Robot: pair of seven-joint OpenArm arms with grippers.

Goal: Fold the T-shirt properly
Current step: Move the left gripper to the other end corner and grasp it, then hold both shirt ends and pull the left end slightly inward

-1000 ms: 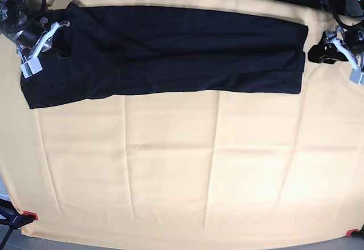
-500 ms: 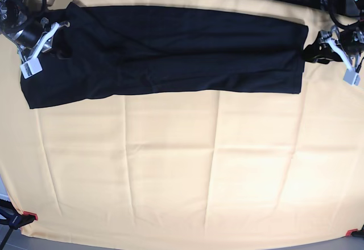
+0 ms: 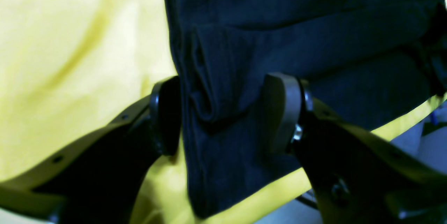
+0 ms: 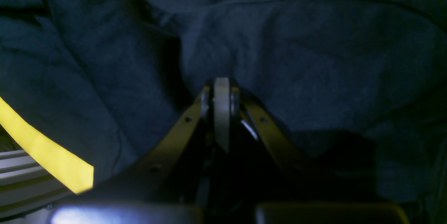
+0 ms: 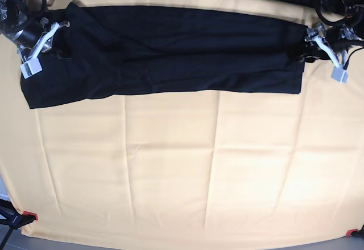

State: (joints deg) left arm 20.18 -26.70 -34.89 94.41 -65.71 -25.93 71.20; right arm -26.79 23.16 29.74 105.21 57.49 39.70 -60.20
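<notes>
T-shirt (image 5: 170,48): one only, being seen laid as a long dark band across the far part of the yellow cloth (image 5: 182,170), one end under each gripper.

Change being noted: the left gripper (image 5: 305,44) is being brought in from clear of the cloth edge to the shirt's end over the last second; a moment ago it was standing apart from the fabric. In the left wrist view the jaws are being held wide, one on each side of a folded ridge of hem (image 3: 209,98), which is lying between them and not yet pinched. Judgement: a grasp of this end is being prepared, so that the band can be folded across its length.

The right gripper (image 5: 42,38) is not being moved; in its wrist view the fingers (image 4: 221,112) are being held fully together over dark fabric. Whether cloth is being pinched there cannot be told.

Count: one shirt, one cloth, two grippers.
</notes>
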